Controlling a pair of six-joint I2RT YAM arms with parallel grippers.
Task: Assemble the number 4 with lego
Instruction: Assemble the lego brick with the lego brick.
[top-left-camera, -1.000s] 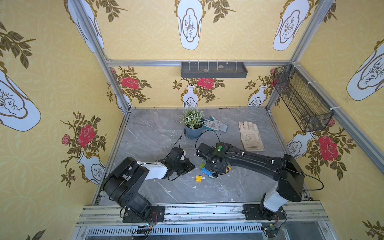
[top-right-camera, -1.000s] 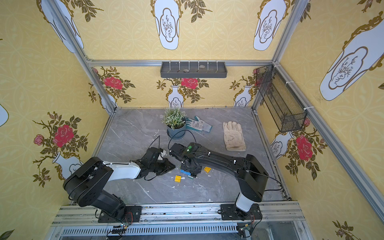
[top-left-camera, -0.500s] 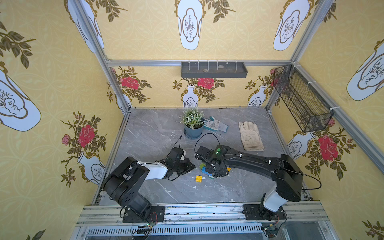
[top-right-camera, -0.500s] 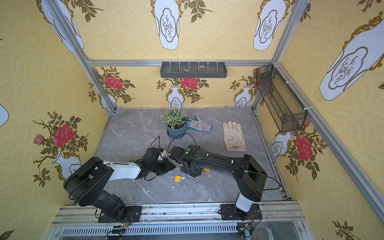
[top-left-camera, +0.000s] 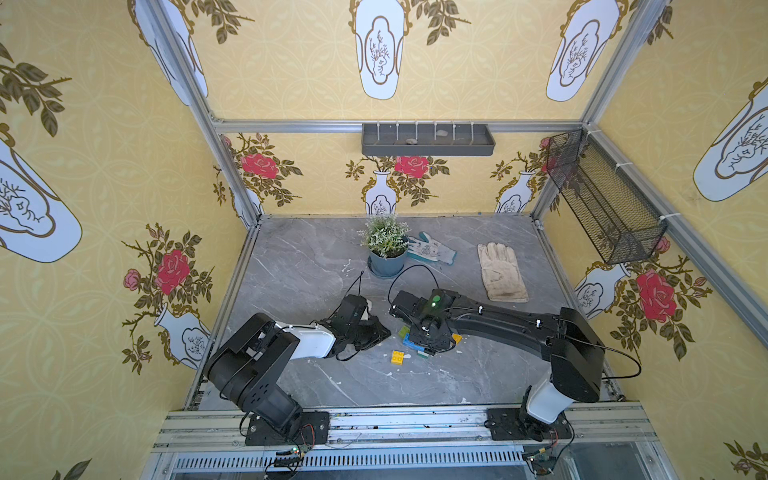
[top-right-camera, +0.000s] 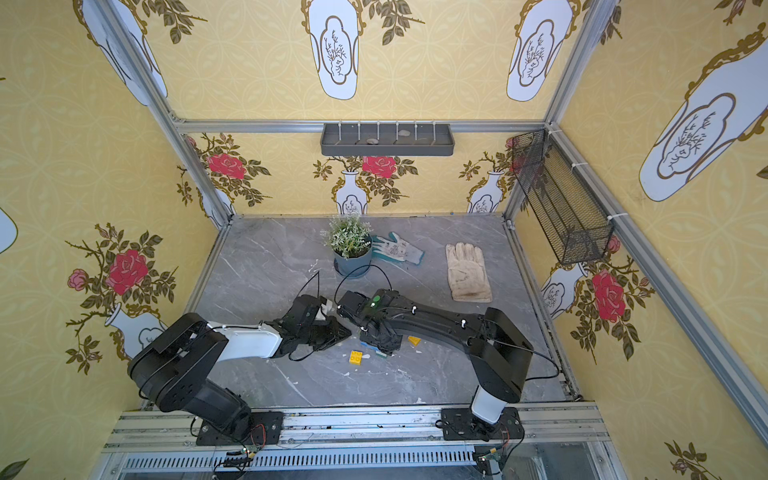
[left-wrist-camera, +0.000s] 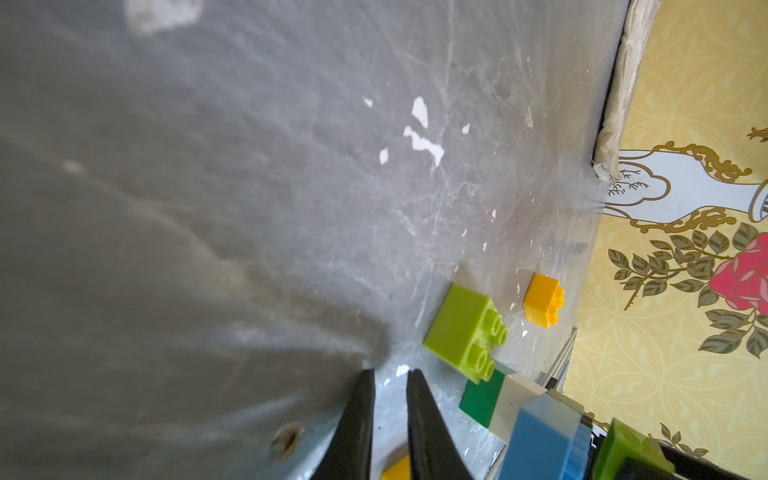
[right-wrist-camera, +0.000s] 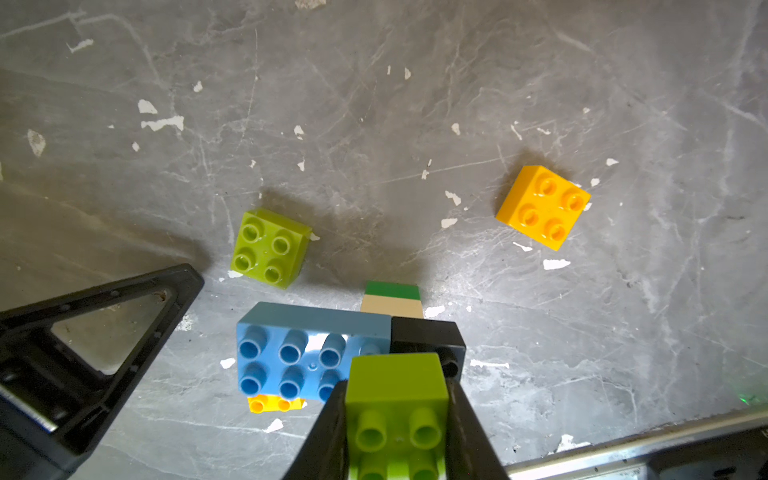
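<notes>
The right gripper clamps a lime brick over one end of the blue bar, likely to seat a prong. The left gripper, jaws slightly apart and empty, rests at the bar's nine o'clock in both top views, probably keeping clear. In a top view, a yellow brick waits at seven o'clock.

Yellow wallpaper printed with red roses and white vases covers the walls in both top views, edged by a silver metal frame. The grey marbled surface is scuffed and flecked with white chips. A grey shelf hangs at twelve o'clock and a black wire basket at two o'clock. The light is even and the shadows are soft.
</notes>
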